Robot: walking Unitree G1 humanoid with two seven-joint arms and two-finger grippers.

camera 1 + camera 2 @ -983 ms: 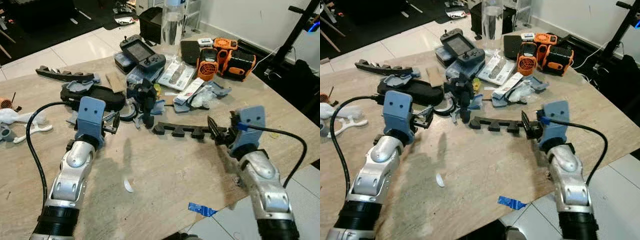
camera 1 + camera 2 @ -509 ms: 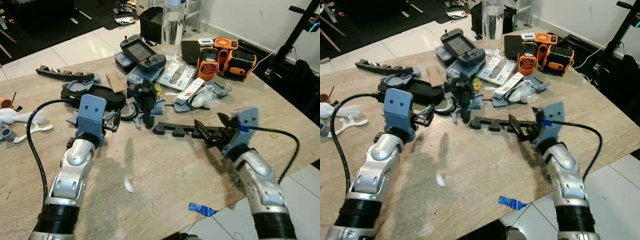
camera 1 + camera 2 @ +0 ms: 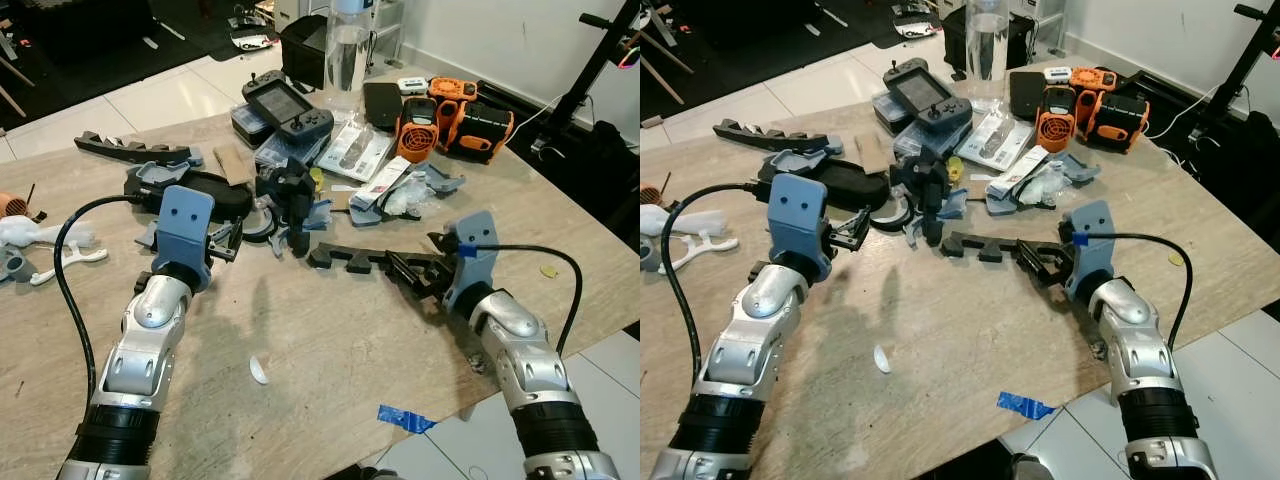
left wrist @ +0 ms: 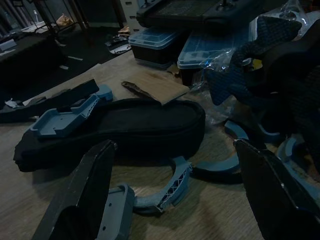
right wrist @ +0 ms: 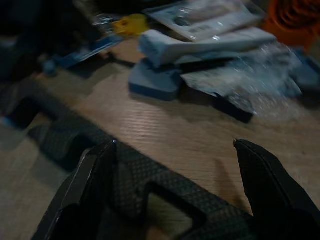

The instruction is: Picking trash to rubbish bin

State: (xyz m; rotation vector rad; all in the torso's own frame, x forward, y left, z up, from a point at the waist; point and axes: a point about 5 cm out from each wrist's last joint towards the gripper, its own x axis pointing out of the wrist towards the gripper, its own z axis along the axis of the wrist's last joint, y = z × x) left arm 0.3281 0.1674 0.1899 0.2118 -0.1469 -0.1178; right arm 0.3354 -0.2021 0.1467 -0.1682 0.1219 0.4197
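Note:
A small white scrap [image 3: 259,371] lies on the wooden table [image 3: 330,340] between my arms, and a strip of blue tape [image 3: 404,418] sits at the near edge. Crumpled clear plastic [image 3: 405,197] lies among the clutter farther back. My right gripper [image 3: 412,272] is open, low over the right end of a long black toothed strip [image 3: 350,260]. In the right wrist view that strip [image 5: 125,175] runs between the spread fingers [image 5: 85,190]. My left gripper [image 3: 225,245] is open and holds nothing. It points at a black oval piece [image 4: 110,127] and blue printed parts.
The back of the table is crowded: a handheld console [image 3: 285,105], a water bottle [image 3: 345,45], orange tools [image 3: 455,110], packets and a second black toothed strip [image 3: 130,150]. White parts [image 3: 40,240] lie at far left. The table edge runs close by my right arm.
My right gripper has swung left and down, from upright beside the toothed strip to lying over its right end. The left arm has stayed put.

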